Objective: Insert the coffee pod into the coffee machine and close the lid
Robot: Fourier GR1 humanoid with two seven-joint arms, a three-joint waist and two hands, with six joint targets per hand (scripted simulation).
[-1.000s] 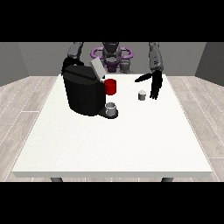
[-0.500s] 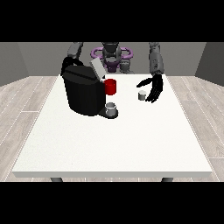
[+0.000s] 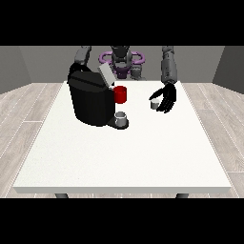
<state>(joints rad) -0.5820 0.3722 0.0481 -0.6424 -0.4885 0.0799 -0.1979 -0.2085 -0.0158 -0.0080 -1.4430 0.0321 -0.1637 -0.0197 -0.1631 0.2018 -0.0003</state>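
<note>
A black coffee machine [image 3: 90, 101] stands at the table's back left with its grey lid [image 3: 106, 75] tilted up. A red part [image 3: 120, 94] shows at its front, above a small grey cup [image 3: 121, 117] on its base. The small grey coffee pod [image 3: 154, 104] stands on the white table [image 3: 124, 152] to the right of the machine. The hand at the view's right [image 3: 166, 98] hangs just right of the pod, fingers spread and curved around it, apart from it. The hand at the view's left is hidden behind the machine.
The robot's torso [image 3: 121, 59] with purple rings rises behind the table's far edge. The arm at the view's left [image 3: 82, 57] reaches down behind the machine. White tabletop stretches from the machine to the near edge.
The hand at the view's right has swung in and turned, its fingers now cupping beside the pod. The pod, machine and lid have not moved.
</note>
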